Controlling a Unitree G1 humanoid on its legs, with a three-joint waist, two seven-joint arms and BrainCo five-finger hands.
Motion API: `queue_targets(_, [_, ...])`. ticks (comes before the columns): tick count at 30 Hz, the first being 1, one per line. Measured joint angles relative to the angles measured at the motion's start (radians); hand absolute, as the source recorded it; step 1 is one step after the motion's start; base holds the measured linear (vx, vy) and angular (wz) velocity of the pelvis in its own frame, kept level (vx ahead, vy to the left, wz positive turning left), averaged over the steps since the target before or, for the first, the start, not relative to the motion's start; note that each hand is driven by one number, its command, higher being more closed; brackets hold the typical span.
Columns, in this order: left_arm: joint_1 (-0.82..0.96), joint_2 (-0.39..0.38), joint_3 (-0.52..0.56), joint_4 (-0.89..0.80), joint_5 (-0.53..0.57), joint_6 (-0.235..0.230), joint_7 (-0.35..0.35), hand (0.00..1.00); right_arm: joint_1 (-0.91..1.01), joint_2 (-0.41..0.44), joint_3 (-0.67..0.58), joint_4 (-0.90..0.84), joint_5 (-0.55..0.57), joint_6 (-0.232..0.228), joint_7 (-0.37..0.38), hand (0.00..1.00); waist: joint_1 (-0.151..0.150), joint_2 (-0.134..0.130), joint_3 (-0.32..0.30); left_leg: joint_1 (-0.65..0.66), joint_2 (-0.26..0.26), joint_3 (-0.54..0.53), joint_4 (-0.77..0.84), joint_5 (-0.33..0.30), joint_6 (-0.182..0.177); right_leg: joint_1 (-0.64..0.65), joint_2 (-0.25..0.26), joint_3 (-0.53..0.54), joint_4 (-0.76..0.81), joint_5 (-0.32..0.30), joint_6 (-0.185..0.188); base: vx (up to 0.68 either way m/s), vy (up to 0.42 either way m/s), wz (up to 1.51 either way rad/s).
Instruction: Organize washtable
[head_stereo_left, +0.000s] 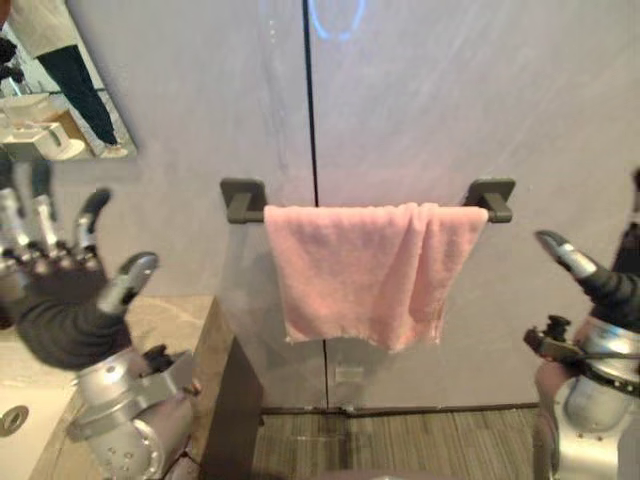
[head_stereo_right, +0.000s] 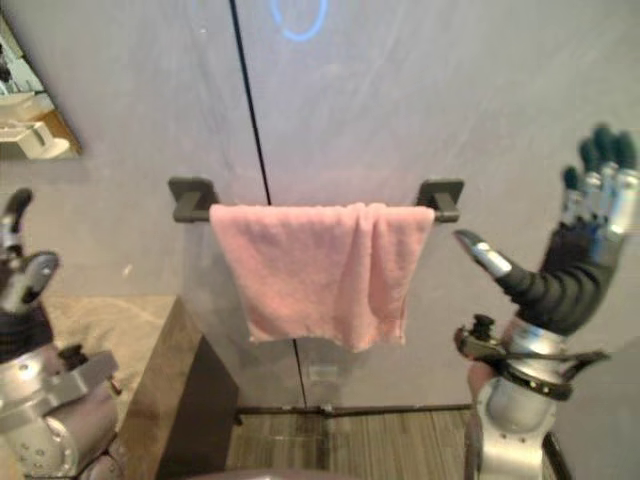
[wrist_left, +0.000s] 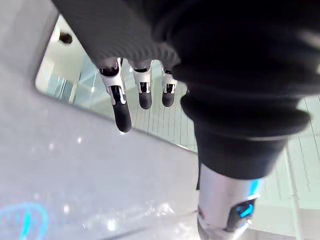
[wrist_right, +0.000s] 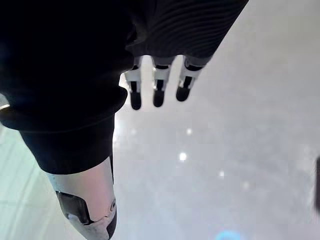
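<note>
Left robot hand: I see my left robot hand (head_stereo_left: 58, 295) raised above the counter's near edge. Its fingers (wrist_left: 122, 107) are straight and spread with the thumb out to the side, and it holds nothing.
Right robot hand: my right robot hand (head_stereo_right: 575, 268) is up on the far side of the scene, well apart from the counter. Its fingers (wrist_right: 135, 97) are straight and close in a row with the thumb angled out, and it holds nothing.
Task's thing: a pink terry-cloth towel (head_stereo_left: 370, 270) is draped over a dark metal towel bar (head_stereo_left: 245, 200) on the wall, beyond the counter's right edge. It touches neither hand. The half nearer my right hand is doubled into a fold, so the bottom hem hangs uneven.
Counter: a beige stone-topped counter (head_stereo_left: 172, 318) with a dark side panel sits at the lower left.
Container: a white sink basin (head_stereo_left: 35, 385) is set into the counter near its left edge, and I can make out a round drain at its bottom.
Wall: grey glossy panels (head_stereo_left: 450, 110) are split by a dark vertical seam, with a blue ring of light (head_stereo_left: 335, 18) high up.
Mirror: a wall mirror (head_stereo_left: 55, 125) above the counter's far left corner reflects a person's dark-trousered legs.
Writing: too small for me to read.
Floor: striped flooring (head_stereo_left: 420, 440) lies below the towel.
</note>
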Motion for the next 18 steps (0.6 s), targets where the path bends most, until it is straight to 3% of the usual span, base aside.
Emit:
queue_targets(7, [-0.129, 0.102, -0.294, 0.054, -0.239, -0.002, -0.156, 0.0, -0.054, -0.12, 0.261, 0.04, 0.207, -0.002, 0.163, 0.0, -0.008, -0.003, 0.001, 0.009, -0.001, -0.007, 0.005, 0.0, 0.0, 0.015, 0.0, 0.0, 0.001, 0.0, 0.0, -0.01, -0.005, 0.01])
queue_targets(11, [-0.177, 0.14, -0.437, 0.131, -0.407, 0.03, -0.257, 0.0, -0.065, -0.178, 0.386, 0.145, 0.347, 0.006, 0.267, 0.0, -0.008, -0.006, 0.001, 0.015, -0.002, -0.007, 0.005, 0.0, 0.0, 0.019, 0.0, 0.001, 0.003, 0.0, 0.0, -0.05, -0.008, -0.01])
queue_targets(18, [-0.216, 0.175, -0.6, 0.265, -0.494, 0.094, -0.343, 0.0, -0.066, -0.264, 0.513, 0.311, 0.426, 0.053, 0.371, 0.0, -0.009, -0.007, 0.004, 0.017, -0.002, -0.004, 0.004, 0.001, 0.001, 0.017, 0.0, 0.005, 0.006, 0.0, 0.0, -0.02, -0.004, -0.01])
